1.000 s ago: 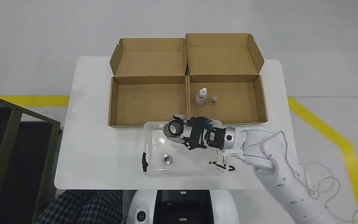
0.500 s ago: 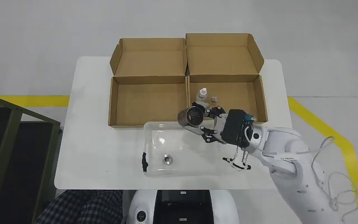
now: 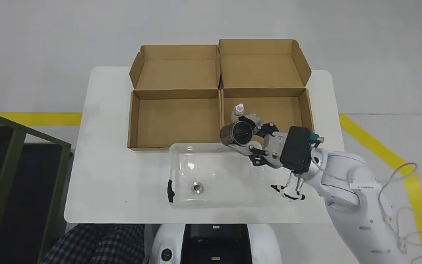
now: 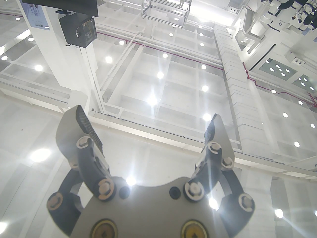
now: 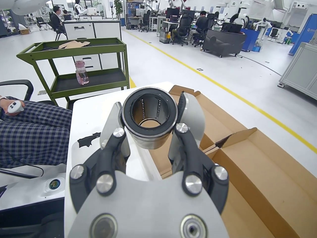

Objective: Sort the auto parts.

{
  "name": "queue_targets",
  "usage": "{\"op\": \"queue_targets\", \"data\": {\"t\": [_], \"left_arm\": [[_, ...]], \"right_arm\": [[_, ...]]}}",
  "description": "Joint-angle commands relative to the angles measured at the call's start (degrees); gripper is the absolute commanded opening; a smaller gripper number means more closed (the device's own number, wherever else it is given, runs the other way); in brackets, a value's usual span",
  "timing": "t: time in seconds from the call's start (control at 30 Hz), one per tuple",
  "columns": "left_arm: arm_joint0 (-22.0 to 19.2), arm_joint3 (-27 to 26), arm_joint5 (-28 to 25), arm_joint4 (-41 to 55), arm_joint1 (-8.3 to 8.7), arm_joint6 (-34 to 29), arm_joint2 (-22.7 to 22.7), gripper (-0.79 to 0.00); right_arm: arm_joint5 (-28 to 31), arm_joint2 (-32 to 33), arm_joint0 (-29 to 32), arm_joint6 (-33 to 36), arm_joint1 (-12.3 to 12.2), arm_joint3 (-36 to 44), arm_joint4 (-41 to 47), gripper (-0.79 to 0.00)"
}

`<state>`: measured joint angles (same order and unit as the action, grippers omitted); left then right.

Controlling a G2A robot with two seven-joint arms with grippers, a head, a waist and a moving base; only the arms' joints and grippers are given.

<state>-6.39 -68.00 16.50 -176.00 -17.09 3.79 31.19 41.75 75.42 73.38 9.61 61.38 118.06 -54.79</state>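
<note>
right tool (image 3: 242, 136), clamped on the bearing (image 3: 231, 134), has carried it from the clear tray (image 3: 191, 162) to the near wall of the right-hand box (image 3: 305, 116), so drop-off's likely next; left tool (image 4: 147, 119) is open

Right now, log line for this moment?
right gripper: shut on dark metal cylindrical bearing | over near corner of right cardboard box | left gripper: open, empty

White arm (image 3: 343, 179), grey tool (image 5: 151, 110) with silver screws.
</note>
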Motion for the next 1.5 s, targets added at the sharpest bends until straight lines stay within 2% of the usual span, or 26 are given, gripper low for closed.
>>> {"op": "queue_targets", "data": {"t": [0.0,0.43,0.9,1.47], "left_arm": [[0.00,0.00,0.00,0.00,0.00,0.00,0.00,0.000],[0.00,0.00,0.00,0.00,0.00,0.00,0.00,0.000],[0.00,0.00,0.00,0.00,0.00,0.00,0.00,0.000],[0.00,0.00,0.00,0.00,0.00,0.00,0.00,0.000]], "right_arm": [[-0.08,0.04,0.13,-0.06,-0.01,0.02,0.02,-0.785],[-0.12,-2.55,-1.62,1.67,0.16,-1.85,0.24,-0.785],[-4.96,-18.20,-16.28,8.11,3.33,-15.86,1.08,-0.785],[-17.95,-29.59,-29.12,9.35,8.57,-30.85,-1.81,-0.785]]}}
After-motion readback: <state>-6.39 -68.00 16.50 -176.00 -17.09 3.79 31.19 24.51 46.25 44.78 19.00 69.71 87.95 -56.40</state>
